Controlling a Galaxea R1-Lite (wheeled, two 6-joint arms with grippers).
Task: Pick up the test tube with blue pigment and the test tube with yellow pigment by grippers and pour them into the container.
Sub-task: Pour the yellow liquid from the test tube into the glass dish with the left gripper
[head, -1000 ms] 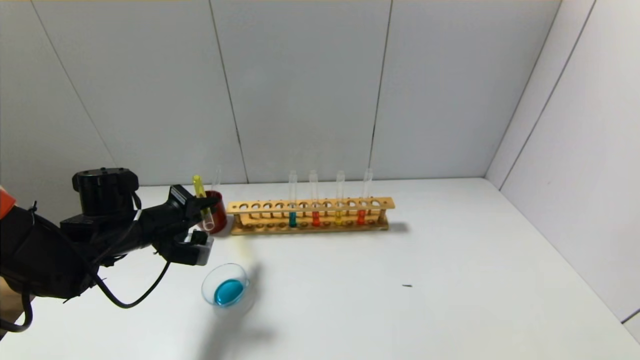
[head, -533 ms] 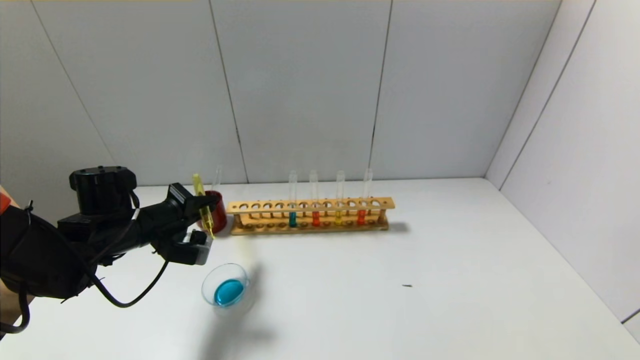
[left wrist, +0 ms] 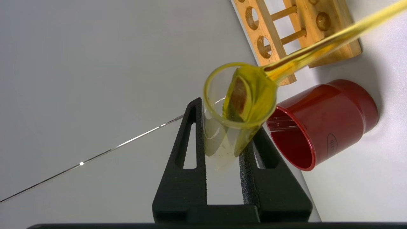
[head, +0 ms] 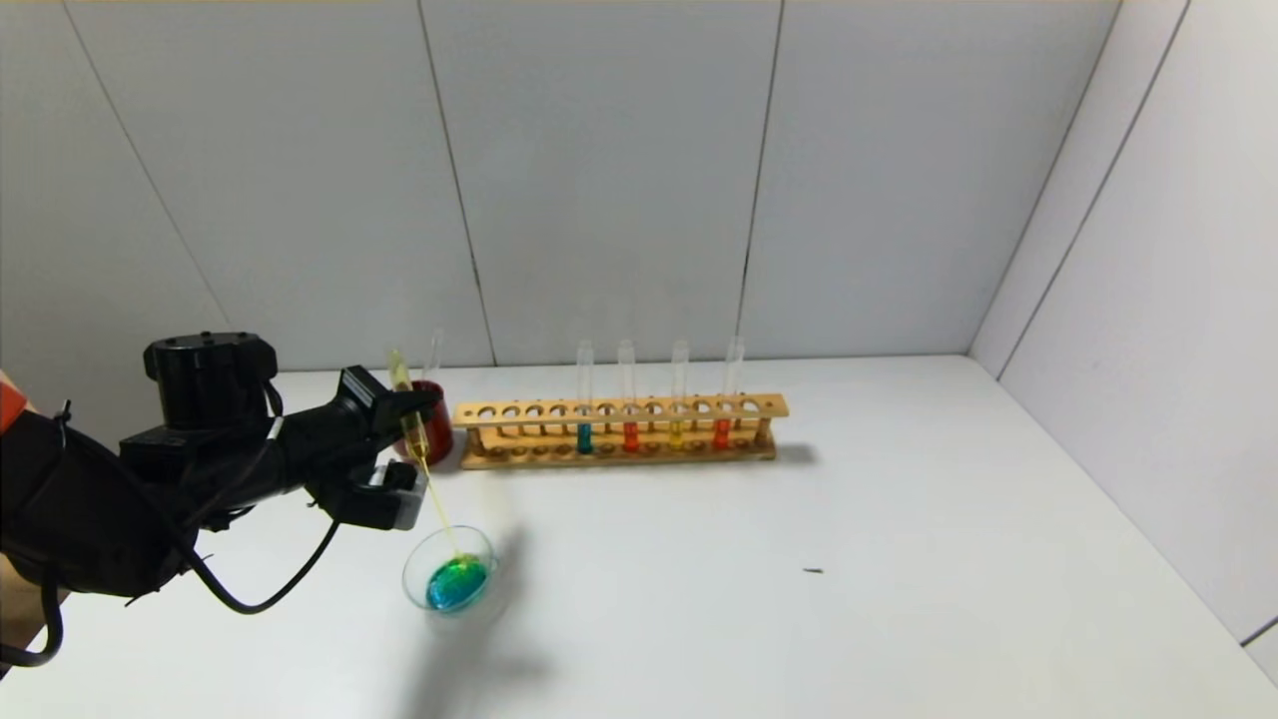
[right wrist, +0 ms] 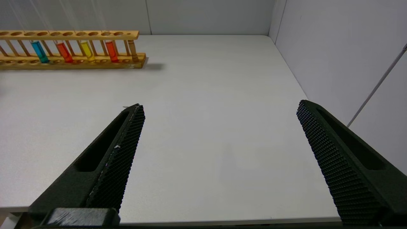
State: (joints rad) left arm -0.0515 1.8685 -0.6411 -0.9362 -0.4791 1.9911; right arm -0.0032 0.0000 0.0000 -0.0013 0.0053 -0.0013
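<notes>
Yellow liquid streams from the tilted test tube with yellow pigment (head: 410, 419) into the container (head: 450, 574). Left hand (head: 404, 411) clamps that tube, up and left of the dish. Right hand (right wrist: 219, 111) gapes wide.

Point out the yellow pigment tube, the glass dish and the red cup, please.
test tube with yellow pigment (head: 411, 424), head view, on its tilted glass body.
container (head: 479, 544), head view, on its clear rim.
red cup (left wrist: 343, 108), left wrist view, on its outer wall.

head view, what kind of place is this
Likely a mock chemistry bench: a wooden test tube rack with coloured liquids stands on a white table enclosed by plain grey wall panels.
</notes>
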